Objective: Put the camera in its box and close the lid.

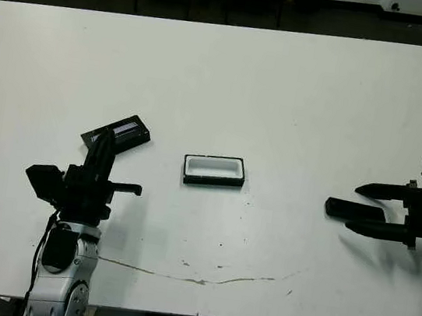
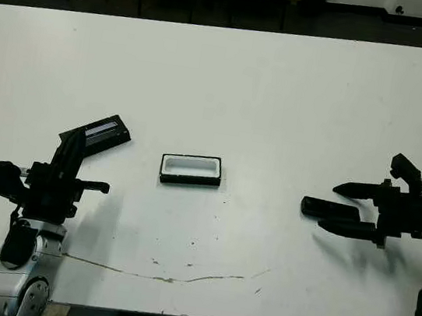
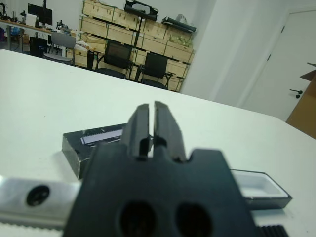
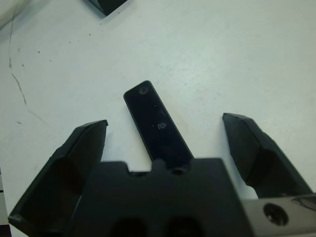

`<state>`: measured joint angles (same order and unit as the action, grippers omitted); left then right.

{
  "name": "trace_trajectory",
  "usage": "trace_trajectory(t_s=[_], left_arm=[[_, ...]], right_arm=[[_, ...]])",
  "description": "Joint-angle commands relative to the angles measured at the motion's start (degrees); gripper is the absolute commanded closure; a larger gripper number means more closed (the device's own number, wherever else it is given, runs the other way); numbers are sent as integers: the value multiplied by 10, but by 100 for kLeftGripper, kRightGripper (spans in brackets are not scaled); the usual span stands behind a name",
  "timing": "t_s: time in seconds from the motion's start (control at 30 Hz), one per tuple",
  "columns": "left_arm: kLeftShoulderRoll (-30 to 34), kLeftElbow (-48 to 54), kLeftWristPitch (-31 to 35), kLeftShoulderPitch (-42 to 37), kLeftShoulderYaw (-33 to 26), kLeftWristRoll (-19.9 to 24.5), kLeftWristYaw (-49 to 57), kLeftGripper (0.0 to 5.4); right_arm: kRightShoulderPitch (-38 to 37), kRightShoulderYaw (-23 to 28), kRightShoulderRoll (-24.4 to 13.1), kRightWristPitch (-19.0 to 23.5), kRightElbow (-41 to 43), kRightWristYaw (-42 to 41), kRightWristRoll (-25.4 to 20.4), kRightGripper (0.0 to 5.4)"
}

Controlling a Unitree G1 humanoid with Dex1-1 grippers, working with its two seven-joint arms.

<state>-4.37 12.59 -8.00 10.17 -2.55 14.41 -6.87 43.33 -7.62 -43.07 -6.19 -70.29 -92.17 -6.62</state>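
Note:
The camera (image 1: pixel 343 208) is a slim black bar lying flat on the white table at the right. My right gripper (image 1: pixel 353 207) stands open around it, one finger (image 4: pixel 81 148) on each side and neither touching it; the camera (image 4: pixel 157 123) shows clearly in the right wrist view. The box (image 1: pixel 214 171), black with a white lining, sits open near the table's middle. The lid (image 1: pixel 131 132), flat and black with a pale strip, lies at the left. My left gripper (image 1: pixel 107 137) is shut and empty, its tips held well above the table, as the left wrist view shows (image 3: pixel 150 106).
A thin cracked line (image 1: pixel 194 278) runs across the table's front part. The table's front edge lies close below both arms. Chairs and wooden crates stand beyond the far edge in the left wrist view.

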Motion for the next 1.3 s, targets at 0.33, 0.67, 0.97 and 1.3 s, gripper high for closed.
trace_trajectory(t_s=[0.33,0.67,0.97,1.3], left_arm=[[6,-6,13,6,-3,2,0,540],[6,-4,11,6,-3,-2,2,540],[9,-7,8,3,-9,-1,0,540],[9,-4,10,1,-12,3,-3,540]], right_arm=[[-34,20,16,-10,-9,35,36,1],[-42,4,12,-46,6,23,64,86],[-79,-18,-14,-62,87,24,83,249],[-115,-13,-26,-36,146,43,74,427]])
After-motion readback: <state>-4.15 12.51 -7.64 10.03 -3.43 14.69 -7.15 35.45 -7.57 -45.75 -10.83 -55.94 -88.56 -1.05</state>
